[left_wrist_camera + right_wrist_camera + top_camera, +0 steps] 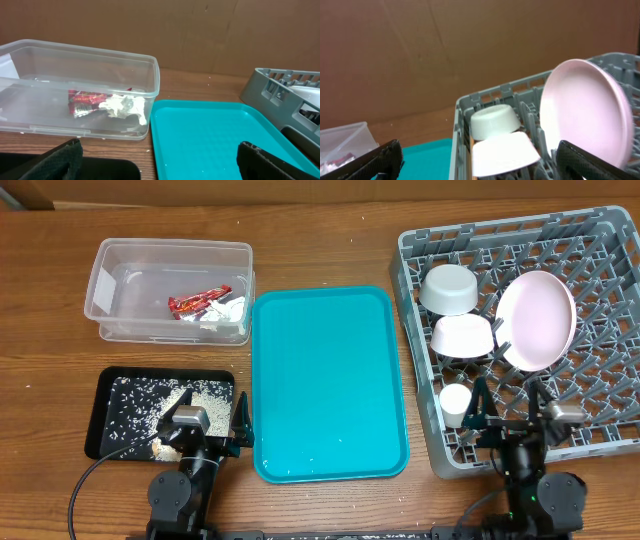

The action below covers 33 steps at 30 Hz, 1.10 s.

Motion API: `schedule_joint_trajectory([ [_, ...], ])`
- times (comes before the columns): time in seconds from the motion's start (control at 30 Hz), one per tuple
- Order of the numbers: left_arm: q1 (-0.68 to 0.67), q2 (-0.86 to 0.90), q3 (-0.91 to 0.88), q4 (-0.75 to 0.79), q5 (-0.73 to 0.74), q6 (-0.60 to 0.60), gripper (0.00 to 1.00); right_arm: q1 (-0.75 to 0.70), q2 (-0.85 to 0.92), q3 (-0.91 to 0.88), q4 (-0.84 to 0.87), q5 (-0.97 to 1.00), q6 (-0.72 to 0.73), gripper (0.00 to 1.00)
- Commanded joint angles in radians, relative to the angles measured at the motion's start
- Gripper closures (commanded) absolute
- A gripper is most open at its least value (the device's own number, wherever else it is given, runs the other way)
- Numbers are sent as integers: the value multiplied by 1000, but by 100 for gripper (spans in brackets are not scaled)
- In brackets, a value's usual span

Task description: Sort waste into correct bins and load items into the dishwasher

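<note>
**A:** How does the left tool point(205, 432) stand?

**B:** It is spread wide, with nothing between its fingers. It hangs well up over the near right end of the black tray point(98, 442), where the rice scraps point(150, 402) lie scattered.

**A:** And the right tool point(510, 412)?

**B:** It is just as wide, and empty too. It hangs over the near edge of the grey dish rack point(610, 420), and the small white cup point(456, 402) stands in the rack just to its left.

**A:** What else is in the rack?

**B:** The pink plate point(537, 320) stands on edge among the pegs. To its left are the far bowl point(450, 288) and the near bowl point(463, 335), both white and close together.

**A:** Where is the rest of the waste?

**B:** The red wrapper point(195, 302) and the white tissue point(228, 310) lie touching inside the clear tub point(170, 250), at the far left of the tabletop point(330, 240). The teal tray point(330, 380) lies between the two bins and the rack.
</note>
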Motion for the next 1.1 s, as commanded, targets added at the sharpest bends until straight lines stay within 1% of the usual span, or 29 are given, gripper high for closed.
schedule_joint_trajectory([
  [0.0,-4,-10,-4,-2,-2,-6,0,21,-12,-77,83,-21,2,0],
  [0.13,-4,-10,-4,-2,-2,-6,0,41,-12,-170,235,-24,2,0],
  [0.17,-4,-10,-4,-2,-2,-6,0,48,-12,-179,240,-24,-1,0],
  [0.33,-4,-10,-4,-2,-2,-6,0,92,-12,-179,243,-11,0,0],
  [0.43,-4,-10,-4,-2,-2,-6,0,124,-12,-179,217,-13,1,0],
  [0.57,-4,-10,-4,-2,-2,-6,0,126,-11,-179,145,-16,1,0],
  [1.07,-4,-10,-4,-2,-2,-6,0,126,-9,-179,145,-16,1,0],
])
